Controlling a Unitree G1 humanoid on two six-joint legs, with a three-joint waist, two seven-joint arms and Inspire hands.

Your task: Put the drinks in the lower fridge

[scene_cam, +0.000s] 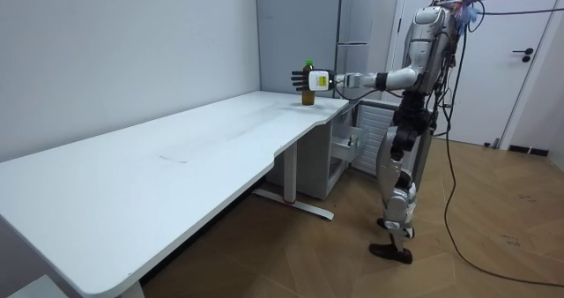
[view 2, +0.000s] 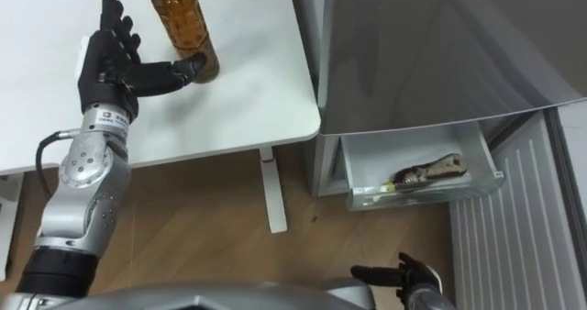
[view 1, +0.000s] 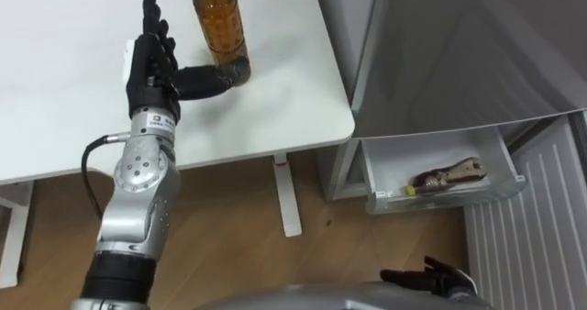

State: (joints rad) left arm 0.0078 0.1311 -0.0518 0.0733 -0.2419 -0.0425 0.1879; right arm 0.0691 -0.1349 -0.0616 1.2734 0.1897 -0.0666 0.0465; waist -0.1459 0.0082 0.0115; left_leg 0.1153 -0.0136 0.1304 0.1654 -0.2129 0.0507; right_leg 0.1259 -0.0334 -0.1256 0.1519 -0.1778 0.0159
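**Tea bottle on the table, one drink in the drawer**

The left hand (view 1: 151,67) is up over the white table (view 1: 55,117), fingers straight, thumb poking out against the base of the upright tea bottle (view 1: 221,26), which stands near the table's far right corner. To the right, the fridge (view 1: 459,44) has its lower drawer (view 1: 371,177) pulled open, with another bottle (view 1: 448,176) lying on its side in it. The right hand (view 1: 431,278) hangs low, fingers loosely spread.

A long white table (view 1: 55,71) stands on a wooden floor (view 1: 229,246). An amber drink bottle (view 1: 221,21) with a green cap stands upright near the table's corner. Just beside that corner, an open white drawer (view 1: 440,202) holds a brown bottle (view 1: 449,175) lying on its side.
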